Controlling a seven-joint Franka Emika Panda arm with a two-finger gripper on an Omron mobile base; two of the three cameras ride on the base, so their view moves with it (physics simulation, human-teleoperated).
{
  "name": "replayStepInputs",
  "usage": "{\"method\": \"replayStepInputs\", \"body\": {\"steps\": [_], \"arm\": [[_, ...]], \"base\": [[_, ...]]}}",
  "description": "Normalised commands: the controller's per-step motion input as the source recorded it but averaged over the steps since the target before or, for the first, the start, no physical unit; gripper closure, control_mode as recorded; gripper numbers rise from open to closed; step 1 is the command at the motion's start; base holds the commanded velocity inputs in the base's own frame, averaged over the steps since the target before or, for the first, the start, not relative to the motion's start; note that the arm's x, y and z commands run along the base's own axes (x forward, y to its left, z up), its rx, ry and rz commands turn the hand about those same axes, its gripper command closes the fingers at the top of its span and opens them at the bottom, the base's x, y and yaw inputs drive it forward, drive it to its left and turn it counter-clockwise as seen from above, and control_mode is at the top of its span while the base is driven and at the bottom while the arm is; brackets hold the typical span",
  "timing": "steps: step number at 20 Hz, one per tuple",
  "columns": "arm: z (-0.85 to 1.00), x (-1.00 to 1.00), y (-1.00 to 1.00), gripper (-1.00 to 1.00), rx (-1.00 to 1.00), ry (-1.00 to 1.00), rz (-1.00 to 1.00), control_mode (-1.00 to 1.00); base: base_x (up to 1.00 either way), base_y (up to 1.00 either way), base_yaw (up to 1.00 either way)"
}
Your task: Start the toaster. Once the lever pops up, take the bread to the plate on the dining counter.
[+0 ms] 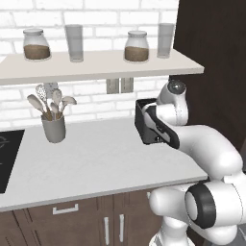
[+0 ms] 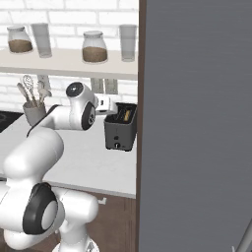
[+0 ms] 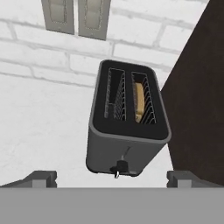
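The dark grey toaster [image 3: 127, 131] stands on the light grey counter [image 1: 96, 158], close to a dark tall panel. In the hand view the bread [image 3: 139, 103] sits low in the toaster's right slot as a tan slice on edge. A small dark lever [image 3: 119, 167] is low on the front face. My gripper [image 3: 113, 177] hovers above and in front of the toaster, open, its fingertips [image 3: 41, 178] spread wider than the toaster, with nothing between them. From the right base view the hand [image 2: 109, 107] is just left of the toaster [image 2: 120, 132], with the bread [image 2: 127, 115] in the slot. The plate and the dining counter are out of view.
A dark tall cabinet side [image 3: 201, 87] stands right beside the toaster. Wall outlets [image 3: 76, 15] are behind it. A grey utensil holder [image 1: 54, 127] is at the left, and a cooktop [image 1: 7, 156] at the far left. A shelf [image 1: 96, 65] with jars and glasses hangs above.
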Motion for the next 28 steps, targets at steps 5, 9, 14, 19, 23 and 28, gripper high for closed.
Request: {"method": "replayStepInputs", "body": {"steps": [5, 9, 14, 19, 23, 28], "arm": [[0.00, 0.00, -0.03, -1.00, 0.00, 0.00, 0.00, -1.00], [0.00, -0.05, 0.00, -1.00, 0.00, 0.00, 0.00, -1.00], [0.00, 0.00, -0.19, -1.00, 0.00, 0.00, 0.00, -1.00], [0.00, 0.00, -0.01, -1.00, 0.00, 0.00, 0.00, -1.00], [0.00, 0.15, -0.02, -1.00, 0.00, 0.00, 0.00, -1.00], [0.00, 0.13, 0.00, -1.00, 0.00, 0.00, 0.00, -1.00]], "base": [[0.00, 0.00, 0.00], [0.00, 0.00, 0.00], [0.00, 0.00, 0.00], [0.00, 0.00, 0.00], [0.00, 0.00, 0.00], [0.00, 0.00, 0.00]]}}
